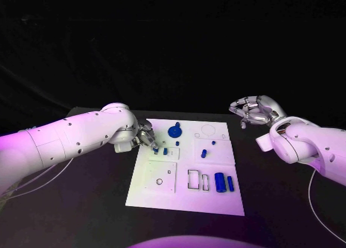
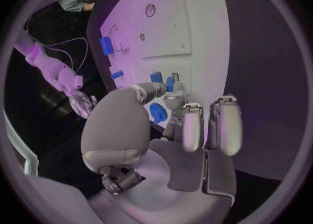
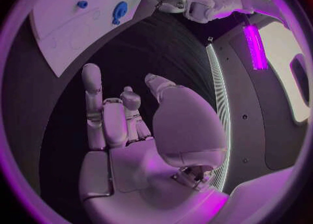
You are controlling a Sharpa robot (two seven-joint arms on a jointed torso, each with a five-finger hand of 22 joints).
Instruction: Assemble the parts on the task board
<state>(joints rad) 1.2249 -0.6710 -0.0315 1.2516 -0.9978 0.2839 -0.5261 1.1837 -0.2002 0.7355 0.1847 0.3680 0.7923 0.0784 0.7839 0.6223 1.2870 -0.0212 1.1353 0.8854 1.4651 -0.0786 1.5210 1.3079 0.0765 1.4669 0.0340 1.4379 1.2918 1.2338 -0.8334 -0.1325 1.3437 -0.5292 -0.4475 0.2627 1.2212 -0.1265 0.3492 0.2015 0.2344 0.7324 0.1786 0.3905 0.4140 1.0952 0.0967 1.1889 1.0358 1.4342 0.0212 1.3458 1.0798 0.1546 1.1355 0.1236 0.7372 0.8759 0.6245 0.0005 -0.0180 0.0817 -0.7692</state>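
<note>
The white task board (image 1: 189,194) lies in the middle of the black table. My left hand (image 1: 145,138) is low over the board's left side, and its thumb and a finger pinch a small blue peg (image 1: 157,151) (image 2: 156,77). Beside this peg stands a second small peg (image 1: 164,151) (image 2: 169,83). A round blue knob (image 1: 175,131) (image 2: 158,112) (image 3: 120,10) stands near the far edge. Two blue cylinders (image 1: 224,183) lie at the near right. My right hand (image 1: 251,111) (image 3: 130,125) hangs raised beyond the board's far right corner, fingers loosely bent and holding nothing.
More small blue parts (image 1: 204,153) stand around the board's middle. Near the front are a square inset with a hole (image 1: 162,175) and rectangular slots (image 1: 194,179). A circle outline (image 1: 208,128) marks the far right. Thin cables (image 1: 35,178) run along the table's left side.
</note>
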